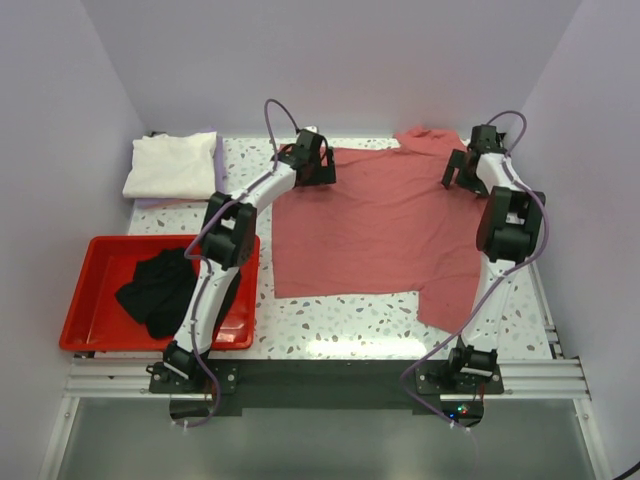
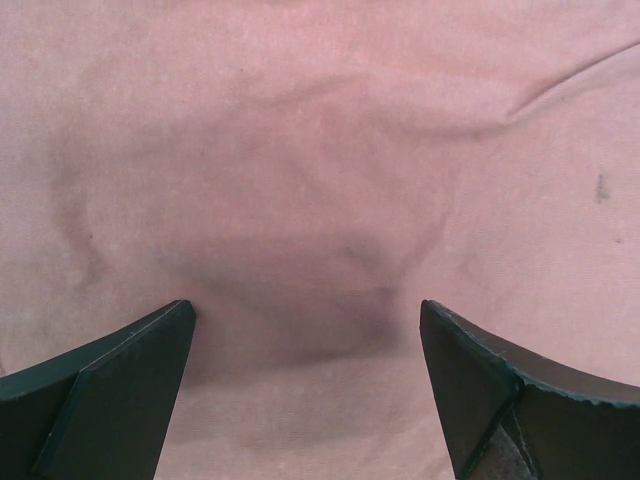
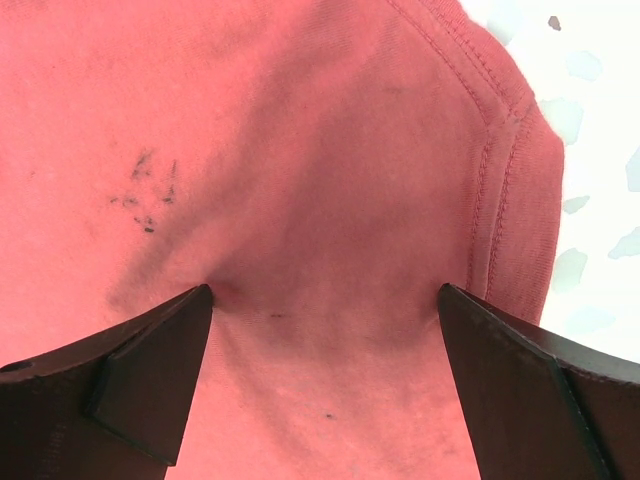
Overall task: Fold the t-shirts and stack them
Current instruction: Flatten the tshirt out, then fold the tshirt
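Observation:
A dusty red t-shirt (image 1: 375, 225) lies spread flat on the speckled table. My left gripper (image 1: 318, 170) is open at the shirt's far left part, its fingertips on the cloth (image 2: 300, 200). My right gripper (image 1: 462, 170) is open at the far right part, pressing down on the cloth next to a stitched hem (image 3: 500, 150). A folded cream-white t-shirt (image 1: 170, 165) lies on a pale lavender one (image 1: 215, 160) at the far left. A black t-shirt (image 1: 160, 290) lies crumpled in the red tray (image 1: 90, 315).
The red tray sits at the near left, beside the left arm. White walls close in the table at the back and both sides. A metal rail (image 1: 320, 375) runs along the near edge.

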### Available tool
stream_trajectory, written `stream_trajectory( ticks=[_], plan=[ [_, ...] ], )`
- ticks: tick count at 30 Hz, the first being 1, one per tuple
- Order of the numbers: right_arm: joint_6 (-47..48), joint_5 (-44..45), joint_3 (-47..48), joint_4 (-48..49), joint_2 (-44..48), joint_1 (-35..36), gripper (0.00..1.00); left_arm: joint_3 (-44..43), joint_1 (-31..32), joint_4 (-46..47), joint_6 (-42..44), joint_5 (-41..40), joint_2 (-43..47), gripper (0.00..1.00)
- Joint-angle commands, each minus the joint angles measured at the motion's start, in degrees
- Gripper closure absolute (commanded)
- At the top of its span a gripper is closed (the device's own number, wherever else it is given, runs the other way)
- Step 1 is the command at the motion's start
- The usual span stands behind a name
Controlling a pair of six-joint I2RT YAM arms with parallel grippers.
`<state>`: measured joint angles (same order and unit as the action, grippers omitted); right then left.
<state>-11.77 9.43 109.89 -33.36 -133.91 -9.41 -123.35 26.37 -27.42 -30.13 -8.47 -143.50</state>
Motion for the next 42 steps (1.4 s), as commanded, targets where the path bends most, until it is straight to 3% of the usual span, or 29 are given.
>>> stream_trajectory(
  ticks=[1,11,15,19,23,27,31,35,42],
  plan=[
    [1.22,2.43,0.68,-2.06,-2.76,-1.66,0.01,-0.48,-0.27,2.54,0.95,3.90,-3.36,0.00],
    [0.26,0.68,-0.04,-2.83,-0.65,-2.98,0.01,-6.11,-0.35,1.85,-0.10,5.92,-7.32,0.00],
    [-2.55,-1.78,8.14,-9.43,0.48,-3.07,0.01,-7.60,-0.35,0.80,1.56,4.09,-2.33,0.00],
    [-3.87,-2.66,1.93,-6.55,10.05,-3.07,0.01,-2.97,-0.18,-1.06,2.27,1.27,7.69,0.00],
    [-5.45,-2.84,-13.33,-1.37,23.13,-3.07,0.01,14.04,0.78,0.08,0.34,0.04,21.48,0.00],
    [-8.96,-5.38,-29.34,3.56,40.42,-2.90,0.01,31.38,6.30,1.84,-2.73,-5.57,37.89,0.00],
    [-13.62,-8.37,-49.53,9.10,55.31,-2.81,0.01,48.17,12.55,1.49,-12.63,-9.98,49.26,0.00],
    [-13.28,-9.34,-58.37,8.76,65.25,-2.81,0.01,64.24,19.57,1.41,-21.62,-10.86,57.80,0.00],
    [-11.17,-9.34,-61.99,6.82,71.85,-2.81,0.01,72.37,28.73,-4.04,-37.34,-13.76,59.39,0.00]
  ],
)
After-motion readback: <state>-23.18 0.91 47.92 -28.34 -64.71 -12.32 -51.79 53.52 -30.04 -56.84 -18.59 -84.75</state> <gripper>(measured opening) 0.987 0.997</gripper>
